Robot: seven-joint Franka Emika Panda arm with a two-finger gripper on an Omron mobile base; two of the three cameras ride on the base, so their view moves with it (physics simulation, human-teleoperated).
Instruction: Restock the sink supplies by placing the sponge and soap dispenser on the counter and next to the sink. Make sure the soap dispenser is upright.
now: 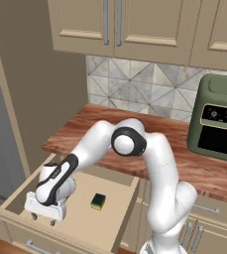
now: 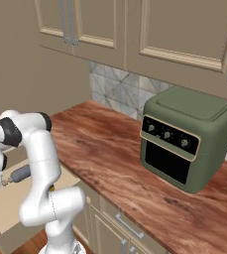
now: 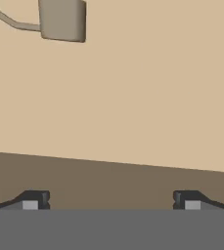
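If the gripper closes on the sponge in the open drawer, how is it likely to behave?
The sponge is a small flat block lying on the drawer floor, so it probably won't roll or tip. It looks light and likely squashes when pinched. The open gripper appears wide enough to take it.

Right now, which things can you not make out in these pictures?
- Soap dispenser: hand view, cut off by the top edge, body unseen.
- Gripper fingertips: left base view, too small to judge.
- Drawer contents: right base view, the arm hides them.
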